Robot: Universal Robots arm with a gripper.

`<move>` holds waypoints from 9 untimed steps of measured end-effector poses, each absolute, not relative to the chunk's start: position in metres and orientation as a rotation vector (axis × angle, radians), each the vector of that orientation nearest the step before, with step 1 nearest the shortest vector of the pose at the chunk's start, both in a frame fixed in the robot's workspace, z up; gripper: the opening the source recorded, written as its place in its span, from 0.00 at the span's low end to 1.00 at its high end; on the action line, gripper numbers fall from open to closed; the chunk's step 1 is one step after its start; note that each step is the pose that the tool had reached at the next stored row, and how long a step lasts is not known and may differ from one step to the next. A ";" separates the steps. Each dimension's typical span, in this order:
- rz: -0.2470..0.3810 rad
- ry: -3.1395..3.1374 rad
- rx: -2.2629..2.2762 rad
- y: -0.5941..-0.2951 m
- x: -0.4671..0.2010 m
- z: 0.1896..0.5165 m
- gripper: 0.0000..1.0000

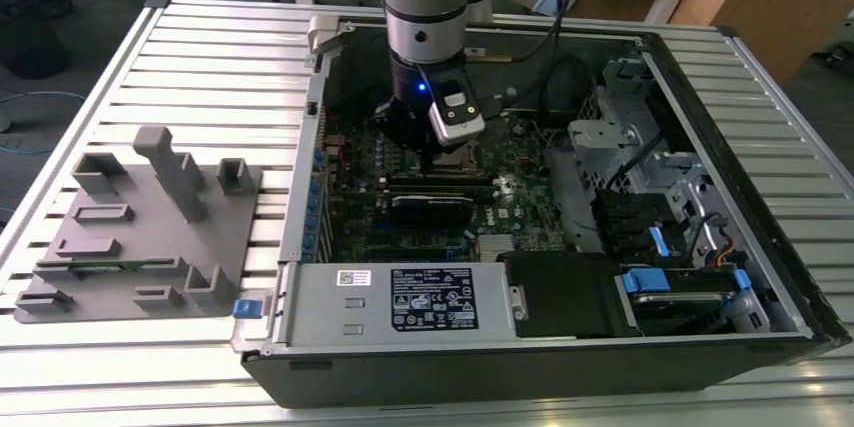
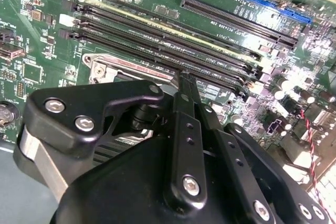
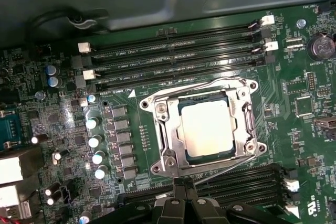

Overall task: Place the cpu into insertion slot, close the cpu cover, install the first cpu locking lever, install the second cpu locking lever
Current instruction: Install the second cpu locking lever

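In the exterior view the gripper [image 1: 434, 152] hangs low over the socket [image 1: 461, 160], mid-board. In the second wrist view its fingers [image 2: 185, 90] look closed, holding nothing. In the first wrist view the chip [image 3: 207, 128] sits seated, cover [image 3: 202, 129] down; I judge the levers' step in hand, needing careful alignment.

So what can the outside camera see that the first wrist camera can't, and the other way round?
Exterior view alone: the whole computer case, the arm and a grey parts tray. First wrist view alone: the cpu lying under its closed cpu cover, seen close up. Both: the green motherboard.
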State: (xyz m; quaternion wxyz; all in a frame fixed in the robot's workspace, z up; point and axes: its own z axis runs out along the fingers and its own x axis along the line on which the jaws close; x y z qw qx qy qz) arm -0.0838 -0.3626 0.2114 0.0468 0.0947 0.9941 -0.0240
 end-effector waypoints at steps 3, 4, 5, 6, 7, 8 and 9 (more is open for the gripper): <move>-0.079 3.033 0.289 -0.363 -0.084 0.210 0.11; -0.080 3.033 0.288 -0.363 -0.084 0.210 0.11; -0.080 3.033 0.288 -0.363 -0.084 0.210 0.11; -0.081 3.033 0.288 -0.363 -0.084 0.210 0.11; -0.080 3.033 0.288 -0.363 -0.084 0.210 0.11; -0.081 3.033 0.288 -0.363 -0.084 0.210 0.11; -0.081 3.033 0.288 -0.363 -0.084 0.210 0.11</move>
